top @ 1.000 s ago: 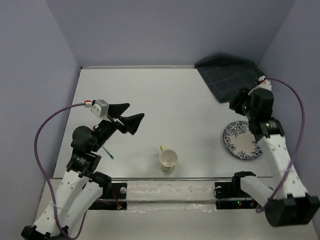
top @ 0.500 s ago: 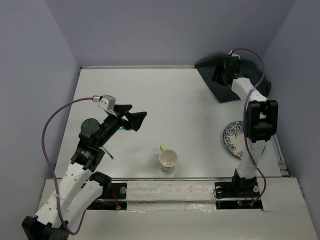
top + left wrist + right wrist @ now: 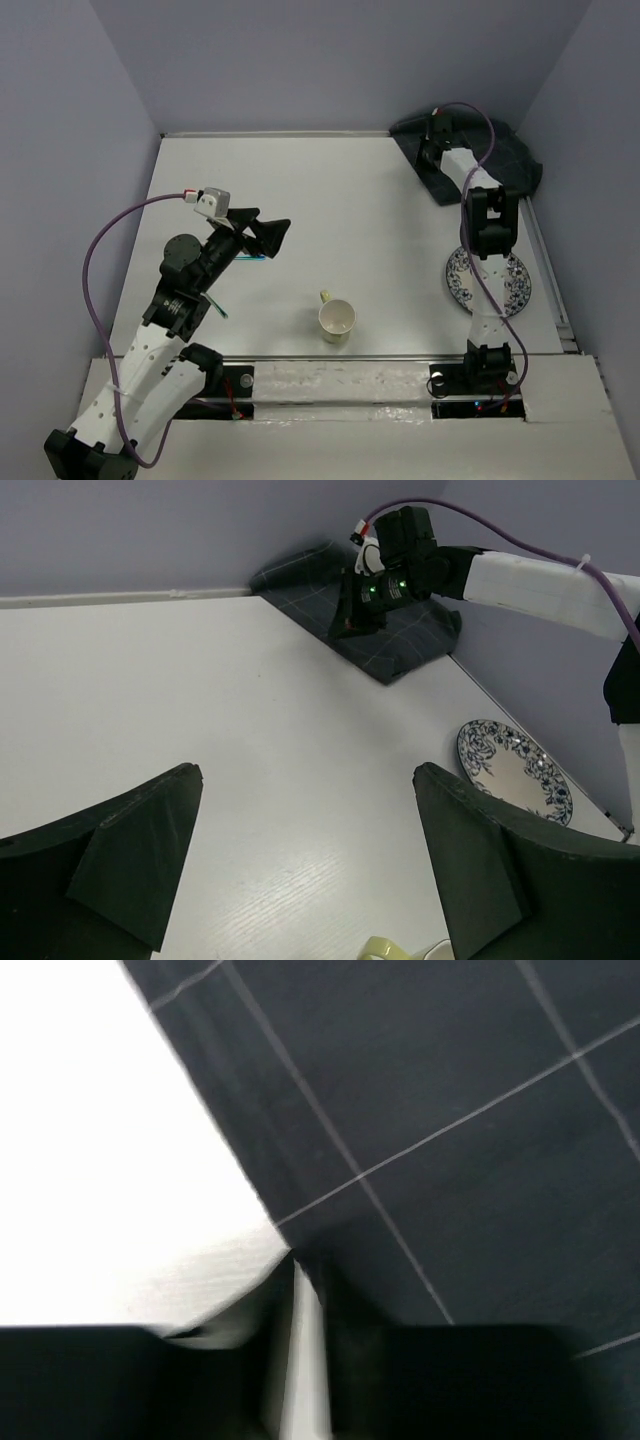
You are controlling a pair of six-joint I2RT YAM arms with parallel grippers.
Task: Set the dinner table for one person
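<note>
Dinner table (image 3: 330, 200), a smooth matte white rectangle, fills the middle of the overhead view. Over its left side the left gripper (image 3: 262, 236) hangs with its dark wedge-shaped fingers spread wide. In the upper right the right gripper (image 3: 432, 152) meets the edge of a navy checked cloth mat (image 3: 505, 160); blur hides whether it pinches the fabric. A round blue-patterned plate (image 3: 517, 295) lies at lower right, and a pale rounded mug (image 3: 337, 320) stands at bottom centre.
</note>
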